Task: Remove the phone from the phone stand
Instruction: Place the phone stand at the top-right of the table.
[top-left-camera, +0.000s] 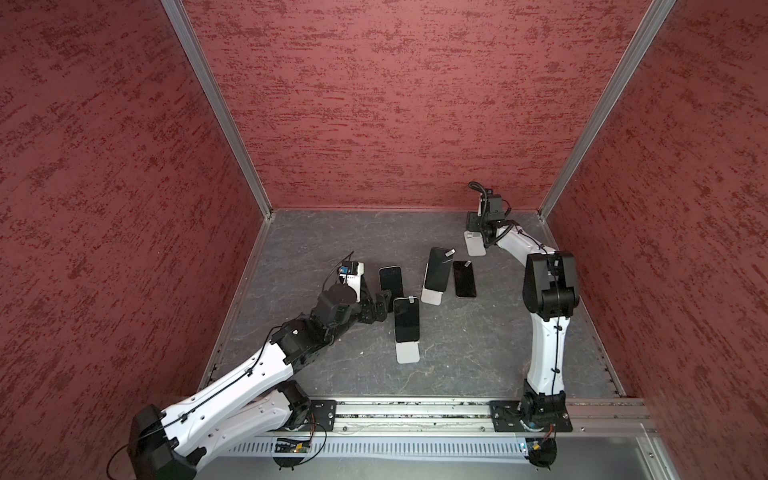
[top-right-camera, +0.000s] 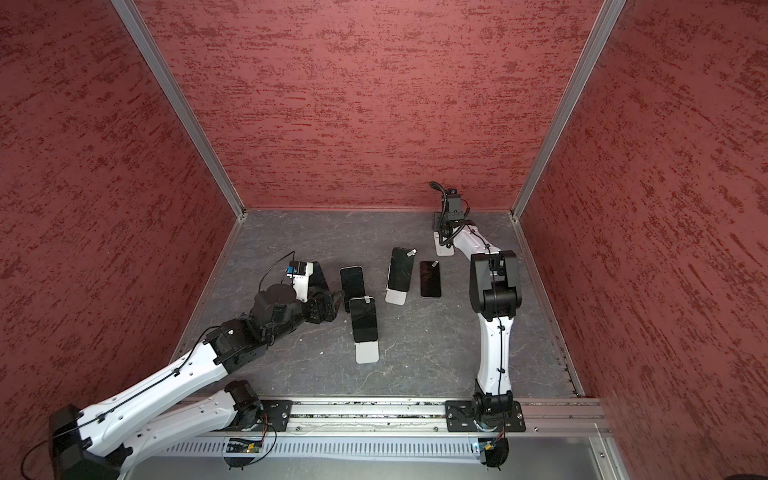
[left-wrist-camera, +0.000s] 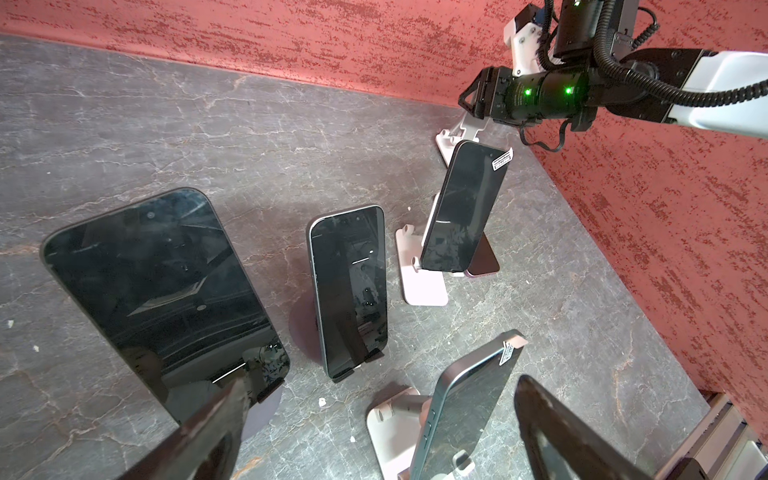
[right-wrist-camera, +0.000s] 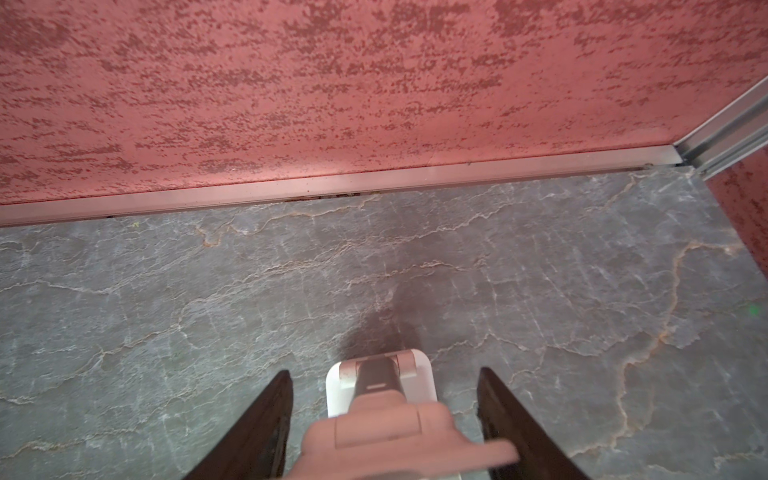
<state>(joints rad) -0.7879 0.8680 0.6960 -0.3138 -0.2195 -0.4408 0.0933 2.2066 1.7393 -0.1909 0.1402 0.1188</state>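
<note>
Five phones sit on the grey marbled table. Four lean on stands, and a flat phone lies just beside the stickered phone on its white stand. The left gripper hangs low, its fingers spread wide and closed on nothing. In the left wrist view, the blue-edged phone shows between them, leaning on its white phone stand. A large phone and a smaller phone lean on dark stands nearby. Near the back wall, the right gripper straddles an empty white stand, with its fingers parted either side of the upright and apart from it.
</note>
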